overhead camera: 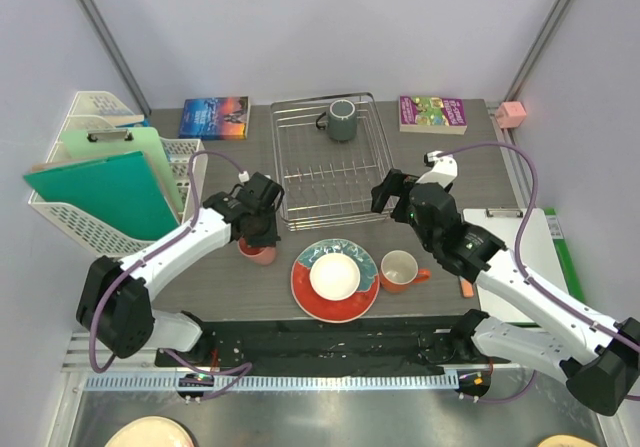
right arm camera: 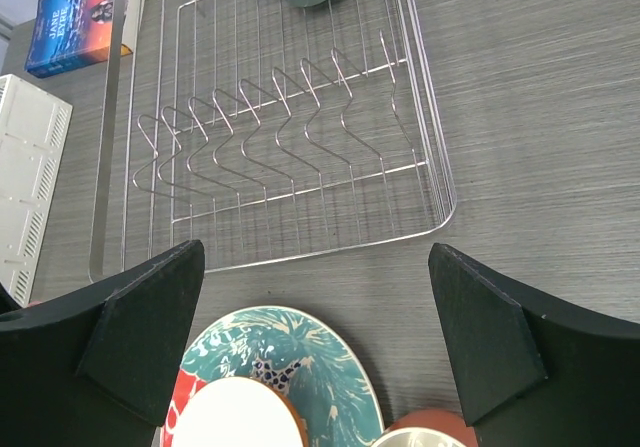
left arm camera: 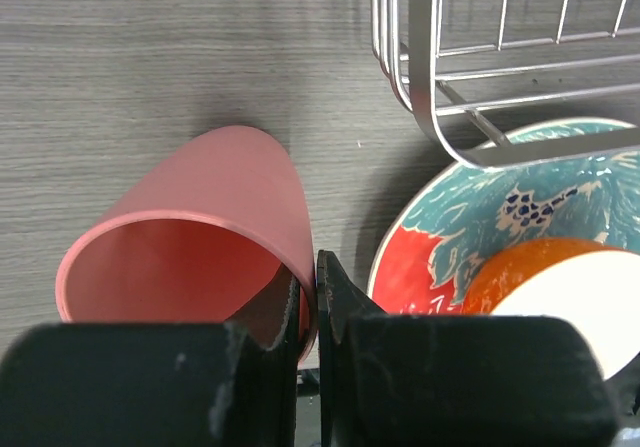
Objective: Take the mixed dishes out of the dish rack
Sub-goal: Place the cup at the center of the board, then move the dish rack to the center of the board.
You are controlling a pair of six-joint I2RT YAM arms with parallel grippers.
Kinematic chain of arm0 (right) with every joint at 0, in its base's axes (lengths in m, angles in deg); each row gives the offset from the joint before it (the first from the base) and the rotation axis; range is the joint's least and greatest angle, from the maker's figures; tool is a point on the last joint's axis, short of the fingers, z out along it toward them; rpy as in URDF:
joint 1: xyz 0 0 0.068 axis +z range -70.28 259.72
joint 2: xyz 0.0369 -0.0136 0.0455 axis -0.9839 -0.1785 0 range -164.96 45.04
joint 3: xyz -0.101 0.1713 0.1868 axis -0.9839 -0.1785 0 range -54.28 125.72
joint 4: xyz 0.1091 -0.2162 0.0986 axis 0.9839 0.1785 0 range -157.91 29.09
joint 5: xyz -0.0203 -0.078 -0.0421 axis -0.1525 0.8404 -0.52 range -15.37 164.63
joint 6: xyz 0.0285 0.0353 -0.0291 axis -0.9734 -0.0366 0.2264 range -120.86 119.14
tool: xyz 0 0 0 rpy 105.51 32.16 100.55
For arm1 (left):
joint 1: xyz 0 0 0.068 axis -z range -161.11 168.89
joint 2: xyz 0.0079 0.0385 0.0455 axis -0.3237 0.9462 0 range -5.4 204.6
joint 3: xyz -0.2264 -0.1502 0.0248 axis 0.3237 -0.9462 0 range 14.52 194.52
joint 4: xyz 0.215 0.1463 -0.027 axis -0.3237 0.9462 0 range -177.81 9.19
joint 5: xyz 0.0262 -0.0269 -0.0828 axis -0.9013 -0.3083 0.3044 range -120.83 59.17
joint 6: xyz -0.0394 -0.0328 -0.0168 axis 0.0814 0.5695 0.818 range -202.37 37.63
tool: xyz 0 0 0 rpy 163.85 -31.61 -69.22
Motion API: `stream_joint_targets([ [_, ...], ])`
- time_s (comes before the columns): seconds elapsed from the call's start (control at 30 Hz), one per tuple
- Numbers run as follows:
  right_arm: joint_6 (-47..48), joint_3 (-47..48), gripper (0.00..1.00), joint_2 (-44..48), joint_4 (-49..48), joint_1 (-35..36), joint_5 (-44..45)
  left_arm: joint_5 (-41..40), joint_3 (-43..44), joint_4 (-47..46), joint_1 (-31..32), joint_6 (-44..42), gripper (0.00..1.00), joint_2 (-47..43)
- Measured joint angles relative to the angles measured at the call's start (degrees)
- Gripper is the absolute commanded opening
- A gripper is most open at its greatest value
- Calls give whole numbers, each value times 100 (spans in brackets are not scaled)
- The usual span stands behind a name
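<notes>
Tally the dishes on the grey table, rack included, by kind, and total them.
Mugs: 2, orange mug and dark grey mug
Cups: 1, pink cup
Plates: 1, teal plate
Bowls: 1, small bowl
Total: 5

top view high, looking down; wrist views close, both share plate (left arm camera: pixel 470 217)

A white lattice basket (overhead camera: pixel 82 229) holds green boards (overhead camera: pixel 100 192), with a blue book (overhead camera: pixel 214 117) and a purple book (overhead camera: pixel 432 113) beyond.
</notes>
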Motion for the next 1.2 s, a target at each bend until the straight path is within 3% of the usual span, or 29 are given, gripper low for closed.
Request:
stream_joint_targets([
  [0.13,2,-7,100,-2,-2,0,-2,-42,22,-37,-4,2,4,83],
  [0.17,4,-7,100,-4,-4,0,-2,-42,28,-37,-4,0,12,98],
  [0.3,9,-7,100,-94,-20,0,-17,-48,57,-22,-4,-17,31,109],
  [0.57,9,-7,100,-190,-20,0,-63,-260,326,197,-4,-22,64,52],
  [0.63,13,-7,100,-190,-20,0,-61,-378,479,348,-4,-39,75,-48],
  [0.7,22,-4,100,-190,-20,0,-59,-540,717,525,-4,-72,100,-186],
  [0.93,72,310,100,-546,-26,-2,114,-1364,1814,881,-4,-328,100,-789],
  [1.07,120,372,100,-973,-496,-170,201,-1523,1655,621,-7,-321,100,-1390],
  [1.2,122,929,100,-1919,-855,-756,-326,-1375,1119,195,-9,-304,100,-1888],
])
